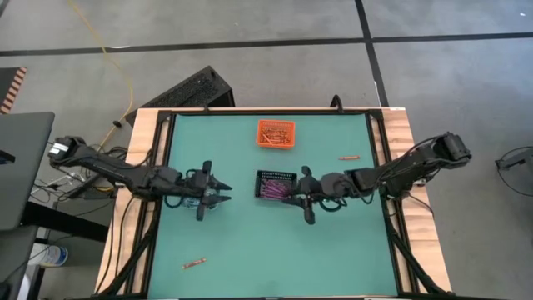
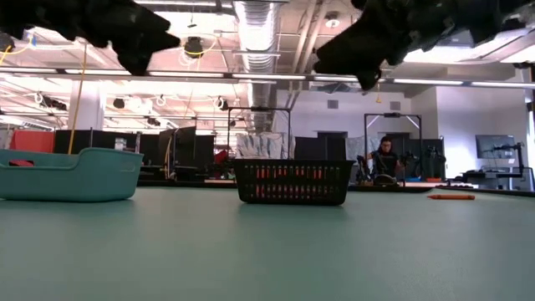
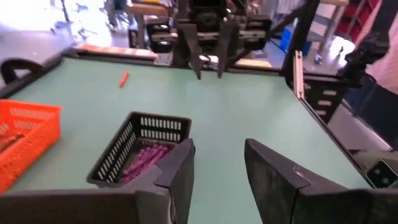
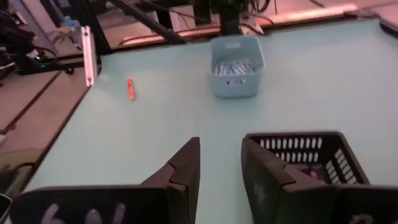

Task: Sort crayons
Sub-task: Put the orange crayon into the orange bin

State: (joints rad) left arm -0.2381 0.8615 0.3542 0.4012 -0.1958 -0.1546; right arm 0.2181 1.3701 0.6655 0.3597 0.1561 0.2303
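Purple crayons [image 3: 140, 163] lie in a black bin [image 1: 276, 184] at the table's middle. Orange crayons fill an orange bin [image 1: 276, 133] farther back. Grey-blue crayons lie in a light blue bin [image 4: 235, 65] that sits under my left arm. One loose orange crayon [image 1: 349, 157] lies at the far right, another [image 1: 194, 263] at the near left. My left gripper [image 3: 217, 168] hangs open above the table, left of the black bin. My right gripper [image 4: 221, 163] hangs open just right of that bin. Nothing is between either pair of fingers.
Bare green table [image 1: 275, 250] stretches along the near side. A raised dark frame [image 1: 379, 167] borders the table on its right side. In the low view a person [image 2: 386, 159] sits far back in the room.
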